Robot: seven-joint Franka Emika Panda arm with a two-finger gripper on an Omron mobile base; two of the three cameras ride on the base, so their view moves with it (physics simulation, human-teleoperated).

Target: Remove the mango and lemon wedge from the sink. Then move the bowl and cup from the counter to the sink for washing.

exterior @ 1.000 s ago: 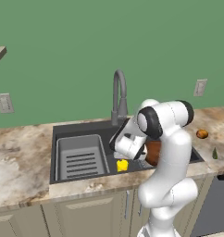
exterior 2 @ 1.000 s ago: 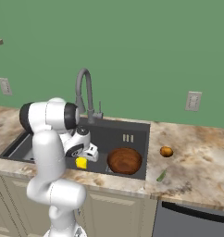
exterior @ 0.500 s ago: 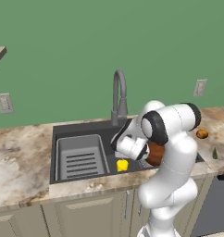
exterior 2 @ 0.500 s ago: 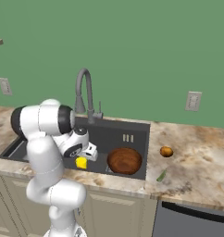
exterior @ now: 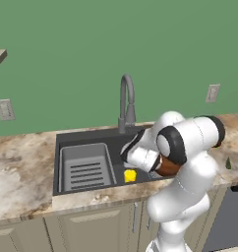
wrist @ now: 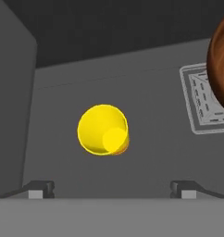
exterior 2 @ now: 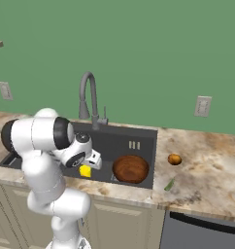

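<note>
Jaws now higher, wide, above cup (wrist: 103, 129) in sink (wrist: 151, 83)

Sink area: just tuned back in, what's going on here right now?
The gripper hangs open above the yellow cup, which stands in the sink beside the brown bowl; it holds nothing. The mango and lemon wedge lie on the counter right of the sink. Everything looks placed as the job asks.

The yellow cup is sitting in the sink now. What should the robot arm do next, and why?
Probably lift straight up and away. The cup stands free on the sink floor beside the bowl, and the gripper is open above it, touching nothing. The mango and lemon wedge already lie on the counter, so nothing seems left.
</note>
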